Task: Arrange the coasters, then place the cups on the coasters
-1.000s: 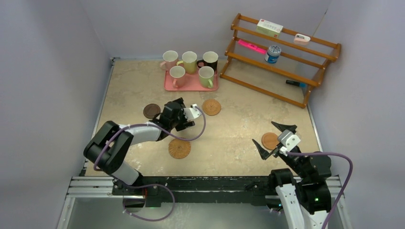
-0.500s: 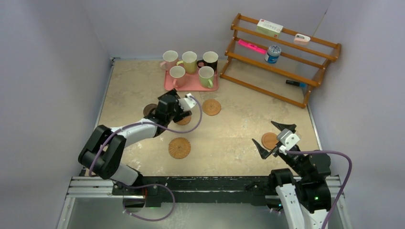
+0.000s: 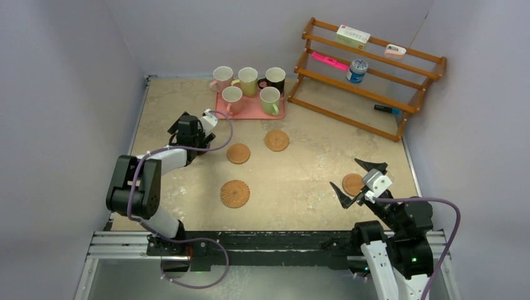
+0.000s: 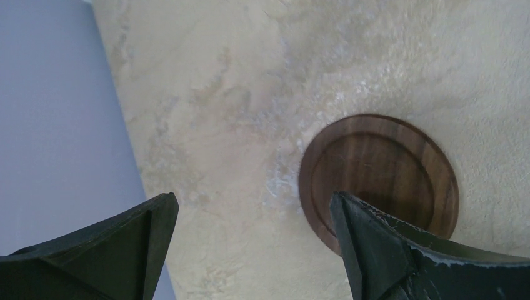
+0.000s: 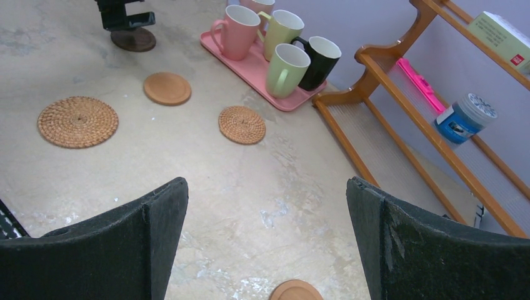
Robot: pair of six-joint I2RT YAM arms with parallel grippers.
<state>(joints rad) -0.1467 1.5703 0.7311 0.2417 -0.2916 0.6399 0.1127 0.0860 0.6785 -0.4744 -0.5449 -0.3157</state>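
Five cups stand on the pink tray (image 3: 251,113) at the back: two pink (image 3: 232,99), a yellow (image 3: 247,80), a green (image 3: 270,100) and a black (image 3: 274,79). A smooth tan coaster (image 3: 238,153), a small woven coaster (image 3: 276,140) and a larger woven coaster (image 3: 235,194) lie mid-table. My left gripper (image 3: 185,134) hangs open over the dark brown coaster (image 4: 378,178), whose near edge sits behind the right finger (image 4: 387,250); nothing is between the jaws. My right gripper (image 3: 354,180) stands open above another tan coaster (image 5: 295,291).
A wooden rack (image 3: 369,78) stands at the back right, holding a blue-and-white can (image 3: 357,70), a box and a pink item. Purple walls close in the table on the left, back and right.
My left gripper has swung left and back, off the smooth tan coaster now uncovered mid-table, and stands over the dark brown coaster. The right arm has not moved.
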